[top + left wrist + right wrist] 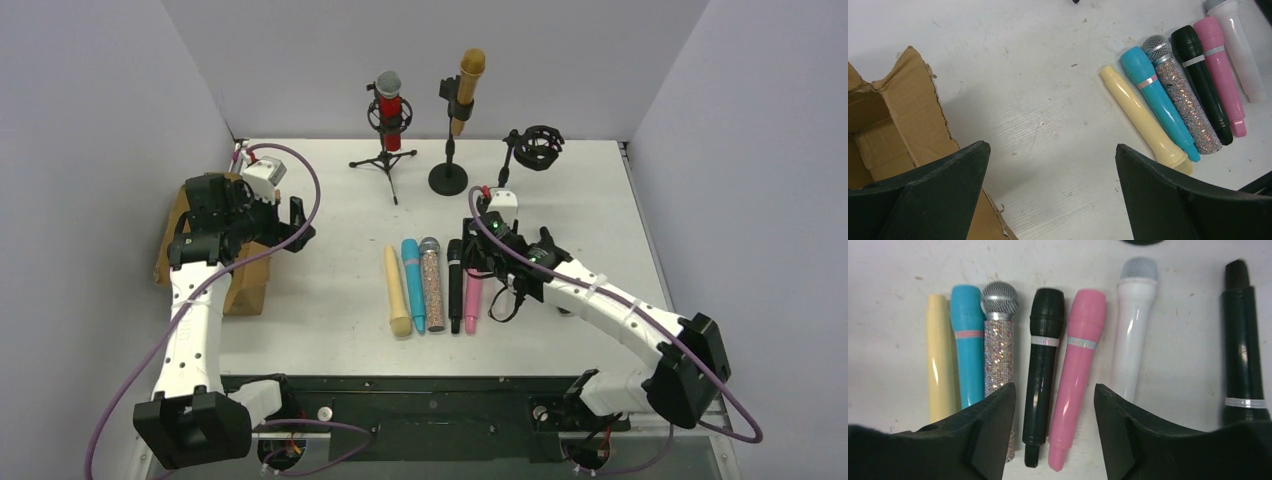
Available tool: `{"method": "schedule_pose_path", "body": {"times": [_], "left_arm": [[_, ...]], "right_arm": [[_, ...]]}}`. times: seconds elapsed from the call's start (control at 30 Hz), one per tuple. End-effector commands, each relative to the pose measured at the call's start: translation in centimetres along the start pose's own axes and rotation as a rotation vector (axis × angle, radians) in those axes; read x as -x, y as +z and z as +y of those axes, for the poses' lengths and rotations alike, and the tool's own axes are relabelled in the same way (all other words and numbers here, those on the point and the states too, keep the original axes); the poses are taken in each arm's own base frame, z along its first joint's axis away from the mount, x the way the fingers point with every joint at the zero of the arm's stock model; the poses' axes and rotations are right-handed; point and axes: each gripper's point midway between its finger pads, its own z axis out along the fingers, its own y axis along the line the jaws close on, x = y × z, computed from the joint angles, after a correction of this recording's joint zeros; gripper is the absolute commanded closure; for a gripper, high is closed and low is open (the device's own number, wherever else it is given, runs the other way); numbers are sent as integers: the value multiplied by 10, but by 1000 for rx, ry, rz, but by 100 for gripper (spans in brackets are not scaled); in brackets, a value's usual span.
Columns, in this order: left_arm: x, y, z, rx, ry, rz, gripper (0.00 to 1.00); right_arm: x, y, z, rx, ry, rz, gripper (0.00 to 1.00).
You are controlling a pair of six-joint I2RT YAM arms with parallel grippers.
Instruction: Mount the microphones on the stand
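- The right claw point(1054, 407) hovered with its fingers apart above the row of microphones on the counter point(330, 260); the black microphone point(1043, 360) and the pink microphone point(1075, 375) both lay in the gap, so the step in hand was probably picking one of them.
- To do it well, the claw should centre on one body only and come down mid-handle; the row lay tightly packed, so a finger would have to slip between neighbours without rolling them; the white microphone point(1130, 340) sat just beside the pink one and could be nudged.
- The rest of the row ran leftwards: the glittery microphone point(432, 285), the teal microphone point(413, 285) and the cream microphone point(397, 292), side by side and touching or nearly so.
- The left claw point(1050, 150) was spread wide and held nothing; it hung over the counter's left side, well apart from the row.
- At the back, the tripod stand's holder carried the red microphone point(389, 110) upright; the round-based stand's clip carried the golden microphone point(466, 90); the empty cradle point(538, 148) on the third stand held nothing, and looked the likely destination.
- The cardboard box point(908, 115) sat open at the left edge; the part of its inside in view showed nothing, the rest was hidden.
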Motion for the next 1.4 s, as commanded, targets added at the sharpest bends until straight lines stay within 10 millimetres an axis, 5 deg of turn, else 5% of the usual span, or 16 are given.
{"method": "schedule_pose_path", "body": {"times": [0.0, 0.33, 0.63, 1.13, 1.27, 1.37], "left_arm": [[10, -4, -6, -36, -48, -4, 4], [-1, 2, -9, -59, -81, 31, 4], [-2, 3, -8, -62, -73, 32, 4], [-1, 4, -13, -90, -84, 27, 4], [4, 3, -17, -108, -88, 14, 4], [11, 2, -21, -128, -113, -5, 4]], "right_arm": [[-26, 25, 5, -1, 15, 57, 48], [-80, 77, -2, -73, -61, 212, 60], [-101, 92, -17, -138, -81, 249, 60], [-121, 102, -25, -162, -93, 278, 55], [-113, 98, -23, -150, -81, 258, 62], [-87, 88, -17, -135, -52, 194, 77]]}}
